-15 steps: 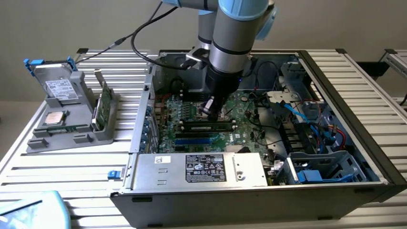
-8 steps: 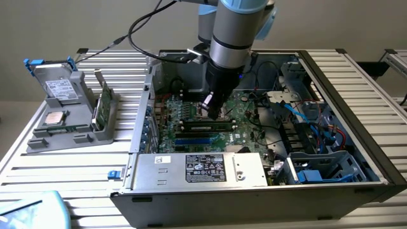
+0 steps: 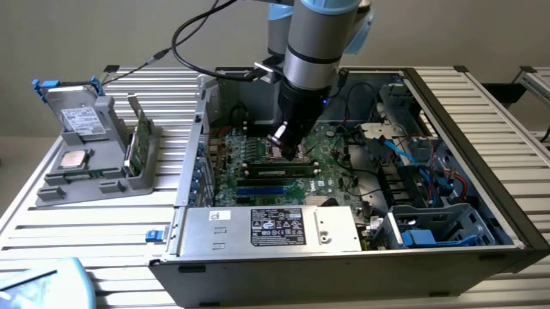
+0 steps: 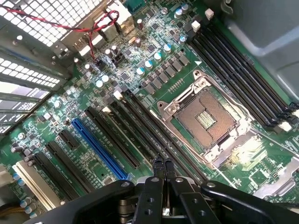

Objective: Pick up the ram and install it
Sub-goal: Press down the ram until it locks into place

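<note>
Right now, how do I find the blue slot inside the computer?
Look into the open computer case, down at its green motherboard. Among the long parallel slots there, the blue slot is the single bright blue one; its neighbours are black.

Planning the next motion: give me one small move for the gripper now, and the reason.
Probably lift straight up. The gripper is shut with nothing between its fingers, and its tips sit low over the long black slots beside the empty processor socket.
</note>
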`<state>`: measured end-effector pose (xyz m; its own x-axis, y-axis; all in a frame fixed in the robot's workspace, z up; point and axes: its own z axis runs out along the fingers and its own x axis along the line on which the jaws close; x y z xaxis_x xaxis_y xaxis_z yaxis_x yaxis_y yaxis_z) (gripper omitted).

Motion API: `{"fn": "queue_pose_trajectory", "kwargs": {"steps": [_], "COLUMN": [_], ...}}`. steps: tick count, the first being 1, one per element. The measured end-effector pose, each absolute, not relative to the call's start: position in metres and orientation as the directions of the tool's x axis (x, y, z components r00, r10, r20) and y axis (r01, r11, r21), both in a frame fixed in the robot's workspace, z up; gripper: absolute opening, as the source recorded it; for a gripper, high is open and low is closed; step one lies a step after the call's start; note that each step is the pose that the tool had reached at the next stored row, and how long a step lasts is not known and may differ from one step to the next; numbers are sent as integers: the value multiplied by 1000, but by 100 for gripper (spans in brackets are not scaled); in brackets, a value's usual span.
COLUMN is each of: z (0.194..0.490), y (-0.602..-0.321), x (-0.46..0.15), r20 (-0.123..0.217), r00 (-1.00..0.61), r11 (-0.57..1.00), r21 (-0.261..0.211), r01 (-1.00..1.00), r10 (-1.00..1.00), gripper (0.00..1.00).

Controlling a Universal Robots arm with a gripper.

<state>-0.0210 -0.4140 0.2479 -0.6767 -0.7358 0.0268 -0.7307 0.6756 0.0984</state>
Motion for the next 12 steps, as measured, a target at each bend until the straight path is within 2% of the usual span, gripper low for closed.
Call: {"fn": "queue_pose_trajectory", "kwargs": {"steps": [12], "z": [248], "y": [-414], "x": [-21], "r20": [32], "r00": [-727], "r11": [726], "r21": [93], "r01": [-681], "r10": [-686], "gripper": [11]}}
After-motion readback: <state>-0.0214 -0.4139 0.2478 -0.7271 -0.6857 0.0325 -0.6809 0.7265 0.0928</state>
